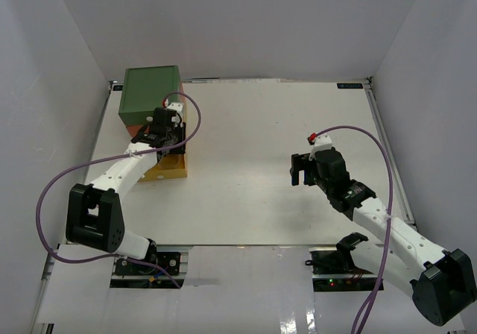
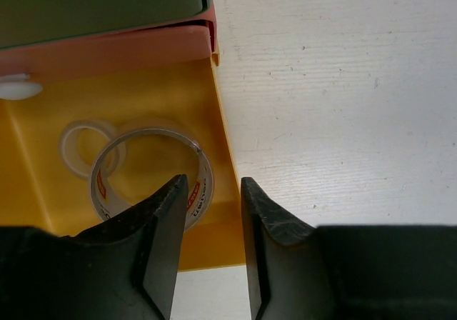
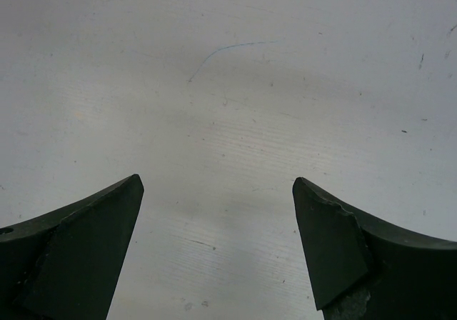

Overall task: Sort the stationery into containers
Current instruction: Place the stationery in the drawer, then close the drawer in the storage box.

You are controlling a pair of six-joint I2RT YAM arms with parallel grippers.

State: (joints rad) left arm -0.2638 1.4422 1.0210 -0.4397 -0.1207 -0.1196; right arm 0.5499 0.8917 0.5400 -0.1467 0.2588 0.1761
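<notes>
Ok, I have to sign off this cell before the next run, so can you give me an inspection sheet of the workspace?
Surface: white table, lightly scuffed.
Job's things: yellow drawer pulled out, holding grey tape roll and clear tape ring; orange drawer and green drawer above; no markers or pens seen.
Clutter: nothing seen.
Grippers: left gripper over the drawer's right wall, fingers narrowly apart; right gripper wide open above table.
Cables: purple cable looping off each arm.
Surroundings: white walls.
</notes>
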